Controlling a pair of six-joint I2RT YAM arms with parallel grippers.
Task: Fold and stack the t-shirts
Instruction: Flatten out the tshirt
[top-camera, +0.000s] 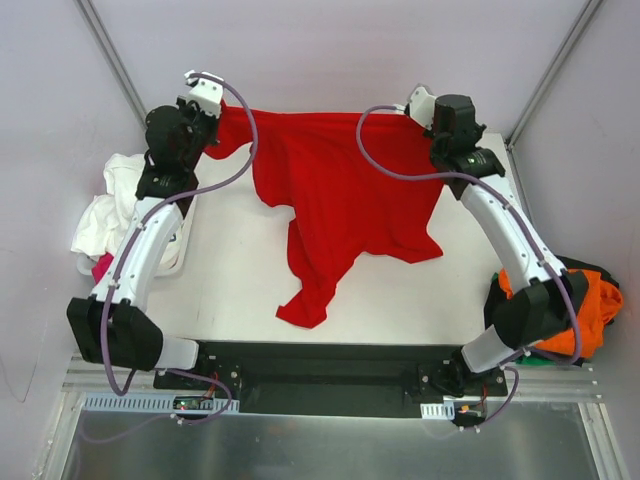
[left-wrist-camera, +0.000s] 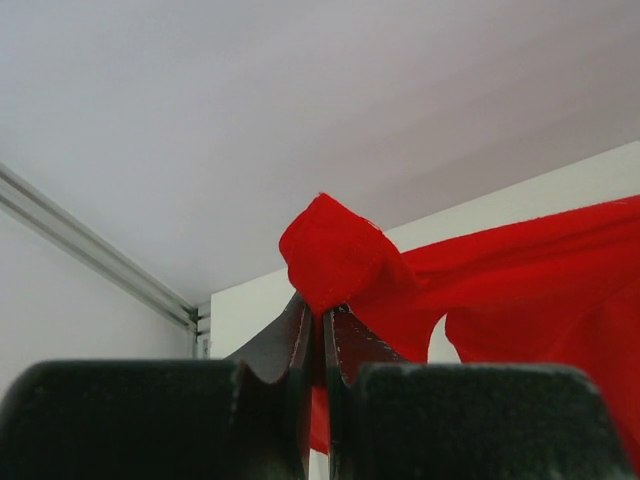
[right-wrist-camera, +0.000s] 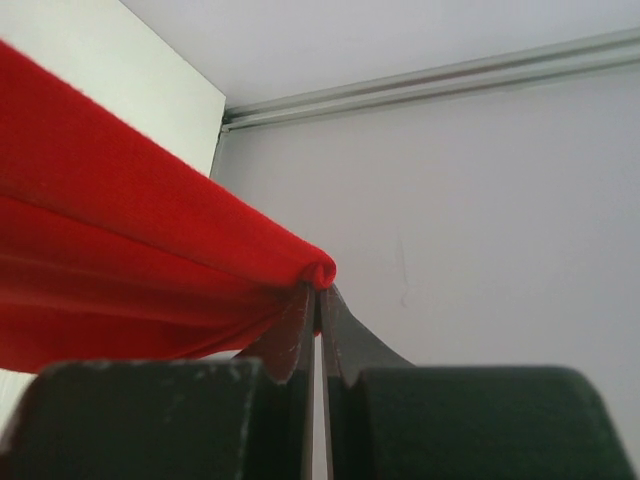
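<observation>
While both are clamped shut, the left tool (left-wrist-camera: 322, 312) is closed on a bunched corner of the red t-shirt (left-wrist-camera: 335, 250) and the right tool (right-wrist-camera: 318, 292) on a folded edge. The shirt is held stretched between them at the far side of the bench (top-camera: 230, 280), with its lower part draped on it. A white t-shirt heap (top-camera: 105, 215) is seen at the left edge and an orange t-shirt (top-camera: 598, 300) at the right.

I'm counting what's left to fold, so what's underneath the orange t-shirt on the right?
Some dark cloth shows at the far edge of the orange t-shirt, green cloth under its near edge. The right arm covers part of the pile; anything deeper is hidden.
</observation>
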